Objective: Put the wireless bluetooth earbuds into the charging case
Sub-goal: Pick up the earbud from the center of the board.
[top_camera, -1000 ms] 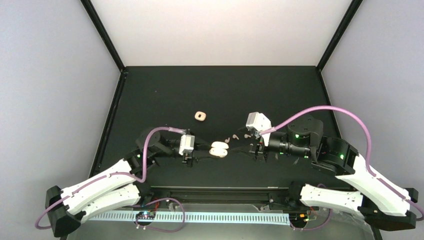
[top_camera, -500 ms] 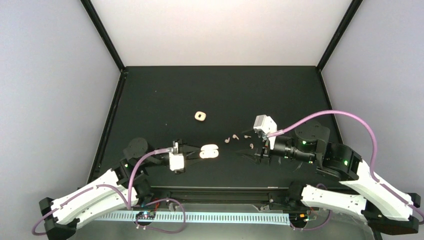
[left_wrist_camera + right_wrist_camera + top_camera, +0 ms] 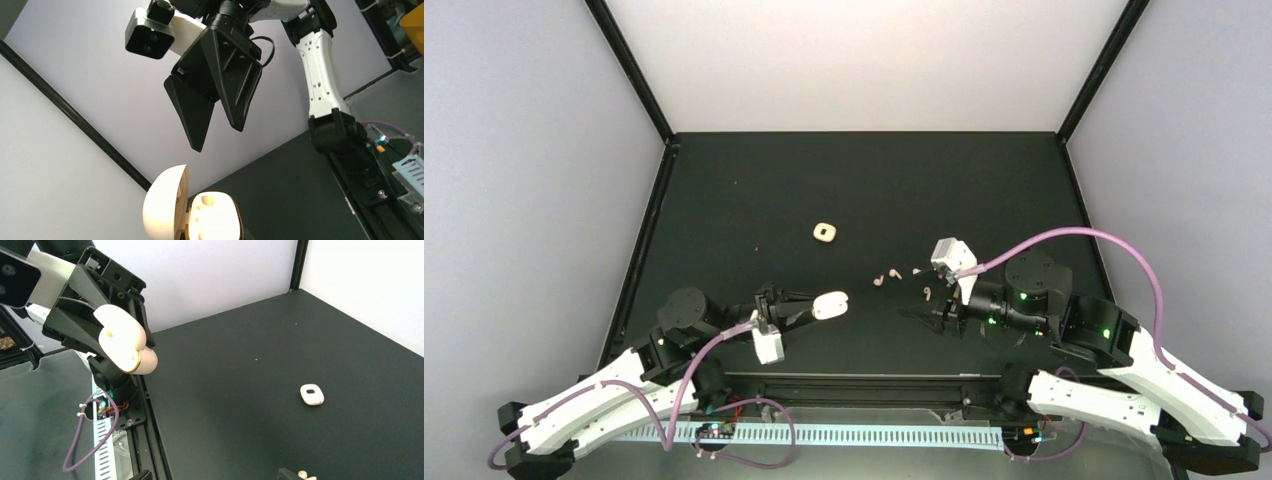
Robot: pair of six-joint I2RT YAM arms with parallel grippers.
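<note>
Left tool (image 3: 807,308) clamps open case (image 3: 830,304), lower centre; right tool (image 3: 910,315) open, empty. Next: grab earbud (image 3: 927,291).

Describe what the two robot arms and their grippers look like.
Both the left arm and the right arm have white shells over black joints, with a purple cable looping along each. Green lights glow on the right arm's joints. The left gripper and right gripper are black, with wedge-shaped fingers.

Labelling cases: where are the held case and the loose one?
held case (image 3: 212,222), left wrist view, on its socketed base.
loose case (image 3: 312,396), right wrist view, on its top face.
</note>
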